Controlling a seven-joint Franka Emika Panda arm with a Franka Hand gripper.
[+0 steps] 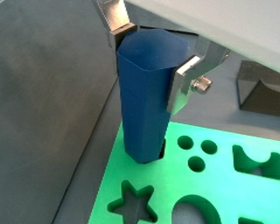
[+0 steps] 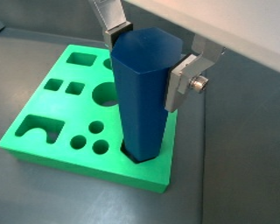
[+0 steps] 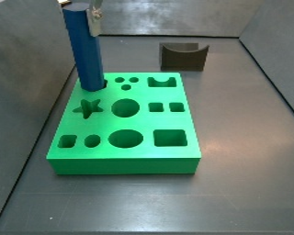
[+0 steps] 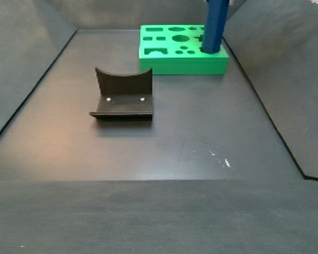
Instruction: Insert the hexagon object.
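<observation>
The hexagon object (image 1: 146, 96) is a tall bright blue faceted rod. It stands nearly upright with its lower end at the mouth of a hole at a corner of the green board (image 1: 230, 188). It shows in both wrist views (image 2: 146, 101) and both side views (image 3: 82, 50) (image 4: 215, 25). My gripper (image 1: 152, 54) is at the rod's top, its silver fingers (image 2: 180, 80) pressed on opposite sides; it is shut on the rod. The board (image 2: 55, 109) has several other shaped holes: star, circles, squares, an arch. In a side view only a bit of the gripper (image 3: 92, 11) shows.
The dark fixture with a curved notch (image 4: 122, 96) stands on the grey floor apart from the board (image 4: 175, 62); it also shows beyond the board (image 3: 184, 55) and in a wrist view (image 1: 265, 92). Dark walls enclose the floor on the sides.
</observation>
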